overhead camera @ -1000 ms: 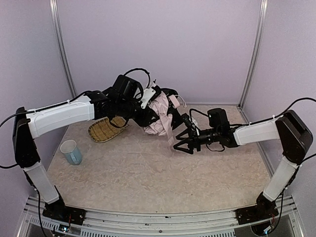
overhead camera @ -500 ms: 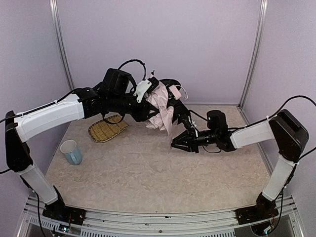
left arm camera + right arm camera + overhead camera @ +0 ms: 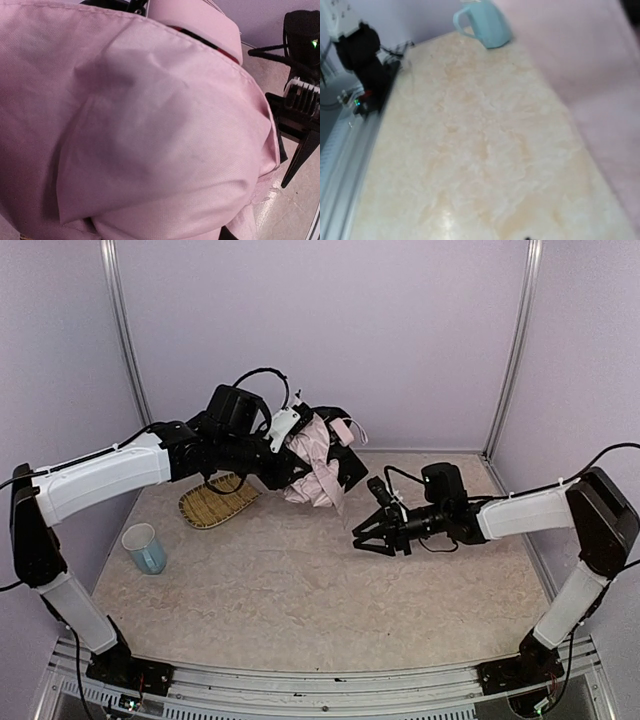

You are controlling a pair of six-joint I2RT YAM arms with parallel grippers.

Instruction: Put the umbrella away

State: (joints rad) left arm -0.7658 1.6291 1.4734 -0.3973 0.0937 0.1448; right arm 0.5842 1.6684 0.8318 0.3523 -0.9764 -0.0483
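Observation:
The umbrella (image 3: 316,458) is a crumpled bundle of pale pink fabric with black lining, held in the air above the back of the table. Its small pink handle (image 3: 343,427) sticks out at the top. My left gripper (image 3: 292,452) is buried in the bundle and shut on it. In the left wrist view the pink fabric (image 3: 135,125) fills the frame and hides the jaws. My right gripper (image 3: 372,539) is open and empty, low over the table, to the right of and below the umbrella. It also shows in the left wrist view (image 3: 300,125).
A woven bamboo tray (image 3: 213,504) lies at the back left, under the left arm. A pale blue mug (image 3: 146,547) stands at the left; it also shows in the right wrist view (image 3: 483,23). The marbled tabletop (image 3: 470,150) is bounded by walls.
The left arm has lifted the umbrella higher and slightly back. The right gripper has closed and opened again, shifted slightly and sunk a little lower, apart from the fabric.

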